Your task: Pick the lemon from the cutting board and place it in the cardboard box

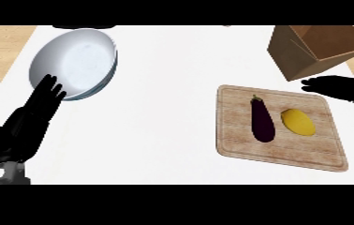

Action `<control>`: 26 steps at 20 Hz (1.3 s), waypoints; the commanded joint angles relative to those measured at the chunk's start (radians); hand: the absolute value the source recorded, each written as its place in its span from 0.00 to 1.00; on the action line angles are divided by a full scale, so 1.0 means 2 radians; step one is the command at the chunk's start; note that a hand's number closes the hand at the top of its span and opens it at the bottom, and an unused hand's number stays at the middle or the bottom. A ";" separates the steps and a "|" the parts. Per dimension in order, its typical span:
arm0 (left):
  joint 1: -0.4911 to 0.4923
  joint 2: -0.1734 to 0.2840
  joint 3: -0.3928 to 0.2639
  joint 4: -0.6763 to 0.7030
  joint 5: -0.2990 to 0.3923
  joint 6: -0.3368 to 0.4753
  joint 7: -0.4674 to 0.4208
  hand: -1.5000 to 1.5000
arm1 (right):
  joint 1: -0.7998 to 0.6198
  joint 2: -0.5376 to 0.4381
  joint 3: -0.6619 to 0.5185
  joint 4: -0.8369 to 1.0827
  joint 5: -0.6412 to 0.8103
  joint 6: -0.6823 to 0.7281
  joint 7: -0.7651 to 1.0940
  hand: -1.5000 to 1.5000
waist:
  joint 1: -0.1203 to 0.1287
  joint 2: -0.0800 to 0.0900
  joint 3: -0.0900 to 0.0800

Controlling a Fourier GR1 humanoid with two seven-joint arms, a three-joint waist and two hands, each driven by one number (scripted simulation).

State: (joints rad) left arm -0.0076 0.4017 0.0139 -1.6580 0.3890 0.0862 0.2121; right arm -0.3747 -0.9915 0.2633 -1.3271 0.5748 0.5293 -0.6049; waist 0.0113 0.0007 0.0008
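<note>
A yellow lemon (298, 122) lies on the right half of a wooden cutting board (276, 153), beside a dark purple eggplant (262, 120). The brown cardboard box (311, 50) stands open at the upper right, just beyond the board. My right hand (333, 86) comes in from the right edge, between the box and the board's far corner, above the lemon and apart from it; its fingers are stretched out and hold nothing. My left hand (31, 121) rests open at the left edge, fingers up.
A white bowl (75, 62) sits at the upper left, its rim next to my left fingertips. The white counter (166, 107) spreads between bowl and board. A wooden floor strip shows at the far left.
</note>
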 commanded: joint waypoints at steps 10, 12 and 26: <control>0.003 -0.009 0.027 -0.003 -0.003 -0.033 0.011 0.50 | 0.011 0.042 0.002 0.003 0.032 -0.002 -0.056 0.00 | -0.005 -0.001 -0.001; 0.018 -0.028 0.017 -0.002 -0.025 -0.025 0.001 0.50 | 0.006 0.049 -0.007 0.002 0.040 -0.002 -0.052 0.00 | -0.004 -0.001 -0.001; 0.018 -0.053 0.032 -0.024 -0.051 -0.026 0.021 0.50 | 0.044 0.070 -0.013 -0.031 0.115 -0.008 -0.024 0.00 | -0.005 -0.001 0.000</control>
State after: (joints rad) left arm -0.0219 0.3251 0.0926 -1.6374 0.3150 0.0116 0.2385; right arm -0.3424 -0.8422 0.2468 -1.3633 0.7690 0.4967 -0.6083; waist 0.0027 -0.0013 0.0004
